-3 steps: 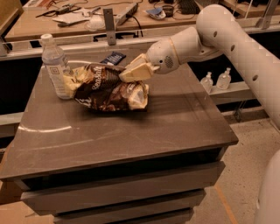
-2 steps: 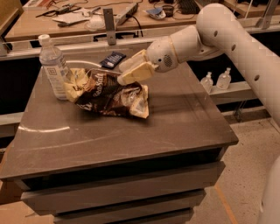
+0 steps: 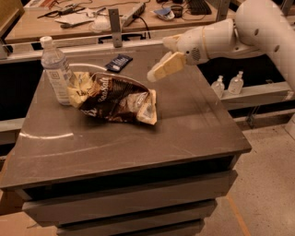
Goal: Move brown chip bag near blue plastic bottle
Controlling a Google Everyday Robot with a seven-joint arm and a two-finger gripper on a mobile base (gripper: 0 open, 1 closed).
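Observation:
The brown chip bag (image 3: 113, 98) lies flat on the dark table (image 3: 184, 129), its left cream end touching the blue plastic bottle (image 3: 56, 70). The bottle stands upright at the table's back left, clear with a white cap and a pale label. My gripper (image 3: 162, 69) hangs in the air above the table, to the right of and behind the bag. It is clear of the bag and holds nothing. The white arm reaches in from the upper right.
A small dark blue packet (image 3: 118, 62) lies near the table's back edge. Two tiny clear pump bottles (image 3: 228, 84) stand on a low shelf to the right. A cluttered workbench (image 3: 106, 14) runs behind the table. The table's front and right edges drop to the floor.
The gripper has let go of the bag and drawn back up and to the right. The bag has settled flat against the bottle.

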